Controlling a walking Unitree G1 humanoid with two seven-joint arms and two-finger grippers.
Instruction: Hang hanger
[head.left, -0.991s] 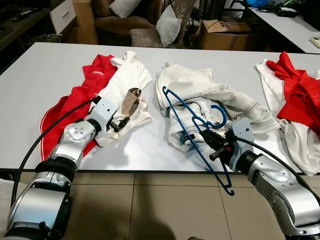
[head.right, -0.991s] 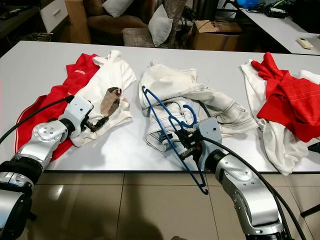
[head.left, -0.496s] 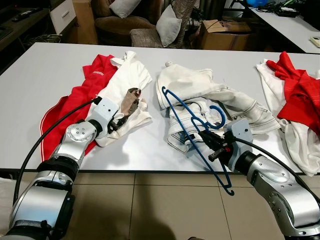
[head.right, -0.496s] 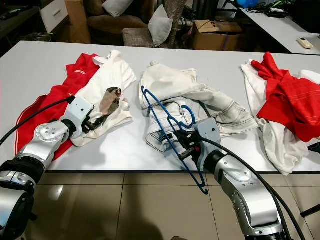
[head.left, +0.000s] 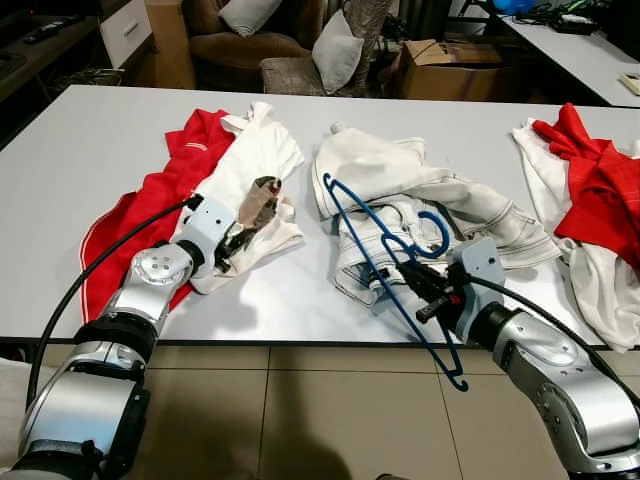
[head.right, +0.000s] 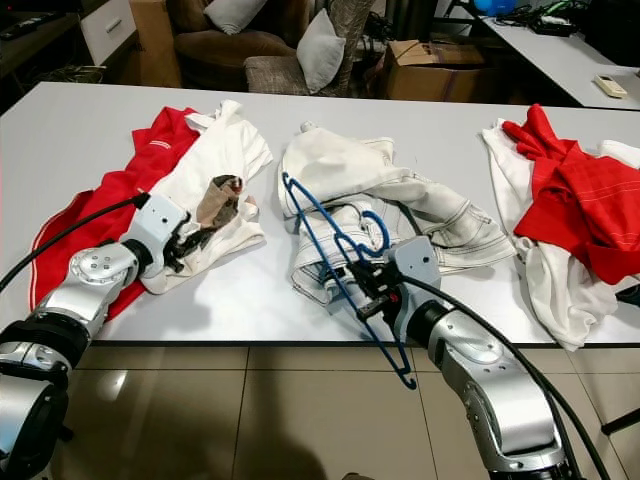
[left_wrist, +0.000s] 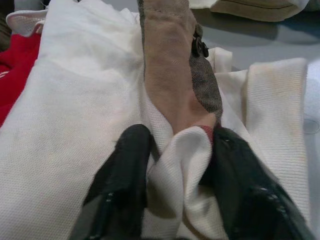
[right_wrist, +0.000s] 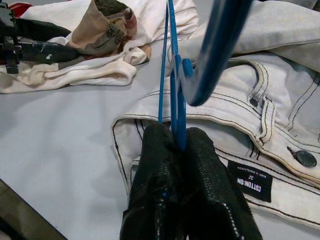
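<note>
Our right gripper (right_wrist: 182, 145) is clenched on the blue hanger (head.left: 385, 262), pinched between its fingertips, its hook just beyond them. It looks light, stiff and slick. Our left gripper (left_wrist: 172, 150) pinches the white shirt (head.left: 255, 165). The jeans (right_wrist: 260, 125) label reads "COTTON:ON".

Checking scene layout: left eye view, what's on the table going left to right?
Red shirt → white shirt held by left gripper → white jeans with blue hanger in right gripper → red-and-white clothes.
</note>
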